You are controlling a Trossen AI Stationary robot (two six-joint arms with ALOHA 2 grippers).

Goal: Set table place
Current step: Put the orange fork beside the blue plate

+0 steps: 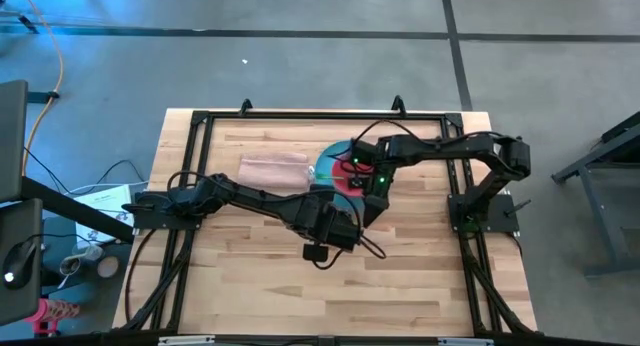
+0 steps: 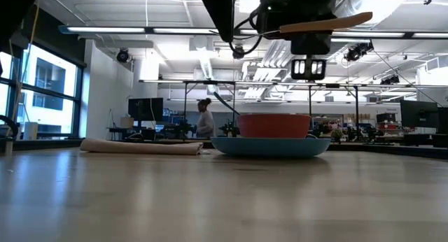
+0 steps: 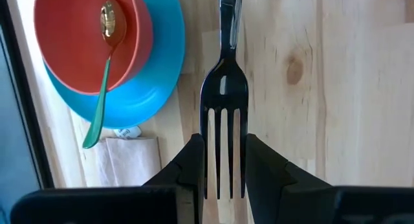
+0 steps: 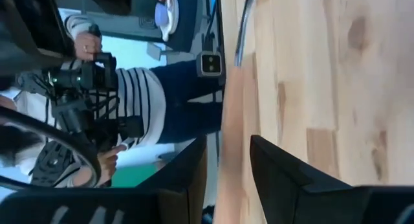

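The round blue plate [image 1: 329,169] sits on the light wood butcher-block bench [image 1: 250,276] near its far edge, and serves as landmark here. The smaller red bowl [image 3: 90,39] stands on the plate, toward one side, so a crescent of blue shows around it. The gold spoon with green handle [image 3: 103,68] lies with its gold end inside the bowl; its green handle runs out over the bowl's rim and past the plate's edge. The beige folded napkin [image 1: 273,169] lies flat on the bench just beside the plate, on the left arm's side.

The left pincer [image 3: 223,162] is raised above the bench just beside the plate, on its near side. It is clamped on the silver fork with orange handle [image 3: 224,107], its two dark fingers [image 3: 191,162] pressing the outer tines from either side. The fork points away from the wrist, with the start of its orange handle at the far end. In the low view the orange handle shows lying level, well above the bowl.

The right pincer [image 4: 228,166] hovers over the bench beside the plate with its fingers apart and the fork's orange handle between them, not yet gripped. Beyond the bench edge a person in a striped top [image 4: 139,104] holds a camera rig [image 4: 81,94].
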